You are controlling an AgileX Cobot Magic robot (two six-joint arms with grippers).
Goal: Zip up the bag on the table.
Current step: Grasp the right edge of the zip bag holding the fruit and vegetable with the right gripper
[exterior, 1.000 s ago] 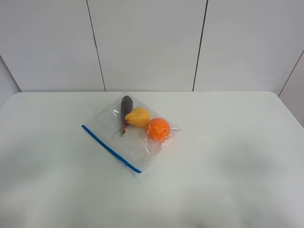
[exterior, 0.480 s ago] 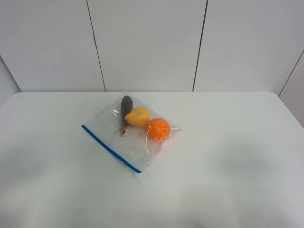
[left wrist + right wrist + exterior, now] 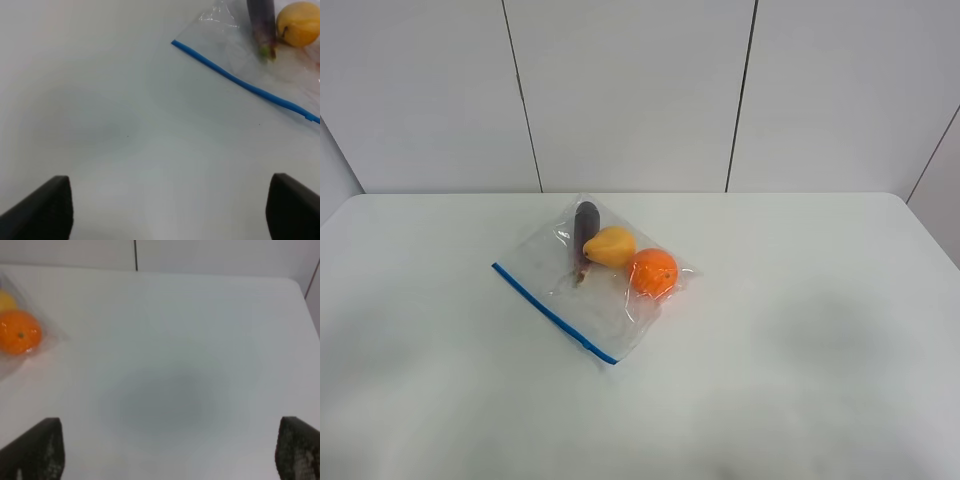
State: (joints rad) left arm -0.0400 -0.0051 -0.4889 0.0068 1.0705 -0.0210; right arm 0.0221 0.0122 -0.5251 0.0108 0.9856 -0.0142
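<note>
White matte desk: carries one clear crinkly plastic zip bag, flat, left of centre.
Contents: round orange fruit, yellow fruit, dark purple fruit.
Blue zip strip: near-left edge; sealed or not, cannot tell.
Left fingers: spread wide, empty, well above the desk, short of the strip, not touching.
Right fingers: spread wide, empty, well above the desk, away from the bag.
Change: none over the last second; zipping not begun.

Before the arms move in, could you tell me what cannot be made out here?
The blue zip strip: whether it is sealed, too fine in the exterior high and left wrist views.
The bag: cut by the frame edge in both wrist views.
The left gripper and right gripper: only dark fingertips show; absent from exterior high.
</note>
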